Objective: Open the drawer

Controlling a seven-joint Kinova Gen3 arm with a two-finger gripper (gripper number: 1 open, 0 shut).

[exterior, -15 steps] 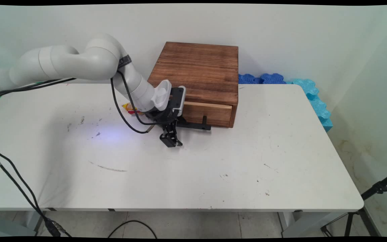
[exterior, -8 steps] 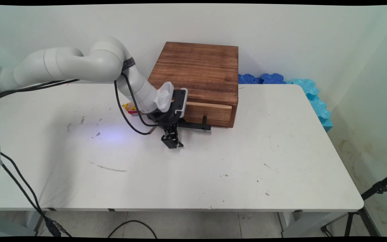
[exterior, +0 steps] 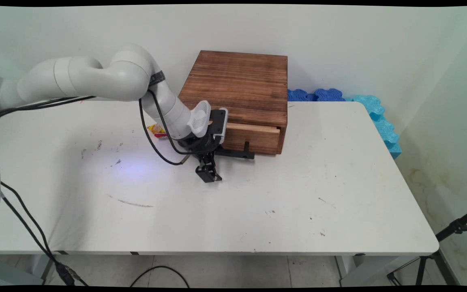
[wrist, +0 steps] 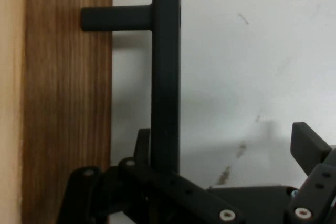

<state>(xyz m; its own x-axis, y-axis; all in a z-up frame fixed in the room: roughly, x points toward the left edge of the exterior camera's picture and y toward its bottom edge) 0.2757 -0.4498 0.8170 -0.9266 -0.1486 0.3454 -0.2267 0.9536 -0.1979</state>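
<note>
The black handle (exterior: 237, 153) (wrist: 165, 77) runs along the near face of the drawer (exterior: 253, 137) (wrist: 63, 103), which sits at the bottom of the wooden box (exterior: 239, 85) near the far edge of the table (exterior: 258, 211). The tool (exterior: 208, 175) (wrist: 223, 156) hangs just near and left of the handle's left end, fingers spread open and holding nothing; in the hand view one finger (wrist: 143, 145) lies against the bar and the other (wrist: 310, 145) stands well apart over bare table. A small red and yellow packet (exterior: 156, 130) lies left of the box, partly behind the arm.
</note>
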